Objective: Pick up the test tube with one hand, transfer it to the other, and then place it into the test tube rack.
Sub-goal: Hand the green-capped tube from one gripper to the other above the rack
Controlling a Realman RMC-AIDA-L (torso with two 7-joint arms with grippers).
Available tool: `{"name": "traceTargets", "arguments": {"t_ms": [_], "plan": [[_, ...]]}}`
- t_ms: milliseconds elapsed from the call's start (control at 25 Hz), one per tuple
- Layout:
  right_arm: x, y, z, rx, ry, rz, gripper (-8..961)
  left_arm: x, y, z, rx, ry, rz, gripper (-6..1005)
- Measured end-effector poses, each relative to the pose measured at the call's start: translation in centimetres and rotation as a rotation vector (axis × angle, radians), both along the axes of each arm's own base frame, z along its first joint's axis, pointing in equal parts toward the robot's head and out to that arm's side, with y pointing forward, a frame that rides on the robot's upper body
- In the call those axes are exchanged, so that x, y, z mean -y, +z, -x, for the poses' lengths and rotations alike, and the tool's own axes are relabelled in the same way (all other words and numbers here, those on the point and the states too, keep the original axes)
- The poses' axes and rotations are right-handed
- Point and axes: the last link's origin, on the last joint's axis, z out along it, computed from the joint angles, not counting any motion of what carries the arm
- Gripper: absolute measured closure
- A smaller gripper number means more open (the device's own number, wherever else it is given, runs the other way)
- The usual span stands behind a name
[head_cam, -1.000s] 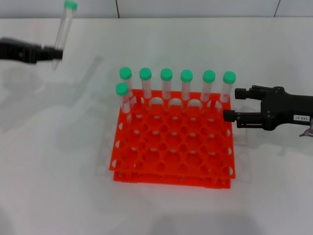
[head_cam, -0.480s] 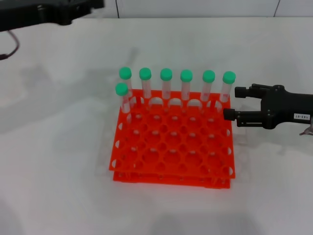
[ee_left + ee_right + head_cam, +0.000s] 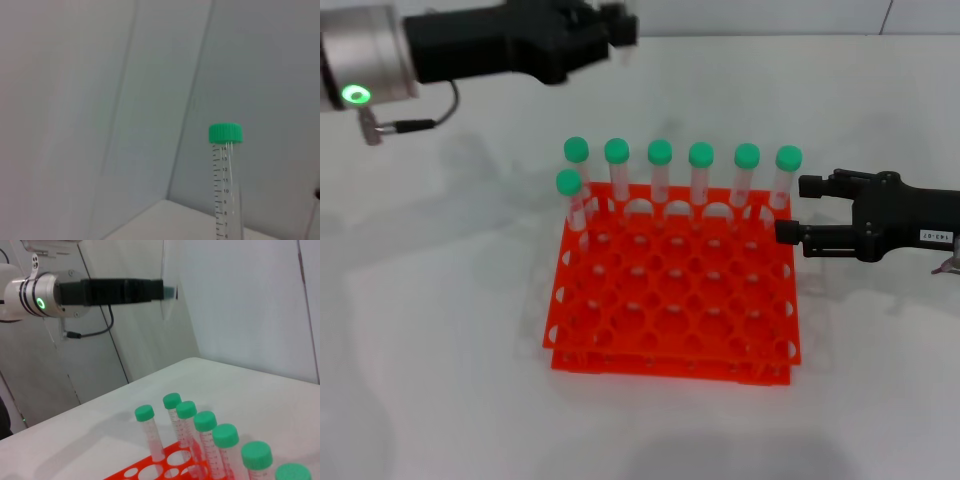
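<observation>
My left gripper [image 3: 623, 28] is high at the back, left of the rack's middle, shut on the test tube. The left wrist view shows the tube [image 3: 226, 190] upright with its green cap up. The right wrist view shows the left gripper [image 3: 170, 291] with the clear tube [image 3: 164, 310] standing in it. In the head view the tube is almost wholly hidden. The orange-red rack [image 3: 670, 358] stands mid-table and also shows in the right wrist view [image 3: 165, 471]. My right gripper [image 3: 792, 210], with the white label, is open and empty at the rack's back right corner.
Several green-capped tubes [image 3: 660, 175] stand in the rack's back row, and one [image 3: 570, 200] stands in the second row at the left. The rightmost tube [image 3: 786, 178] is close to my right gripper's fingers. The rack's other holes are empty. The table [image 3: 440, 350] is white.
My left arm has swung right along the back with the tube, from the far left to above the rack's back left. Its green-lit ring now shows. The right arm has not moved.
</observation>
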Motion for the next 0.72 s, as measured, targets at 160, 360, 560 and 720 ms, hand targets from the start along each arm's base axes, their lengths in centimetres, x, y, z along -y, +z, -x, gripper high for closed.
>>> {"name": "traceTargets", "arguments": {"t_ms": [160, 360, 560, 720], "plan": [[0.0, 0.1, 0.0, 0.002, 0.000, -0.002, 124, 0.3, -1.3, -0.5, -0.012, -0.033, 0.016, 807], [-0.2, 0.4, -0.1, -0.005, -0.004, -0.013, 124, 0.8, -3.2, -1.2, -0.029, -0.067, 0.077, 807], [-0.2, 0.6, -0.1, -0.006, -0.002, -0.014, 123, 1.7, -4.9, -1.6, -0.056, -0.107, 0.126, 807], [-0.1, 0.8, -0.2, -0.003, 0.000, -0.022, 123, 2.0, -5.2, -1.6, -0.060, -0.111, 0.142, 807]]}}
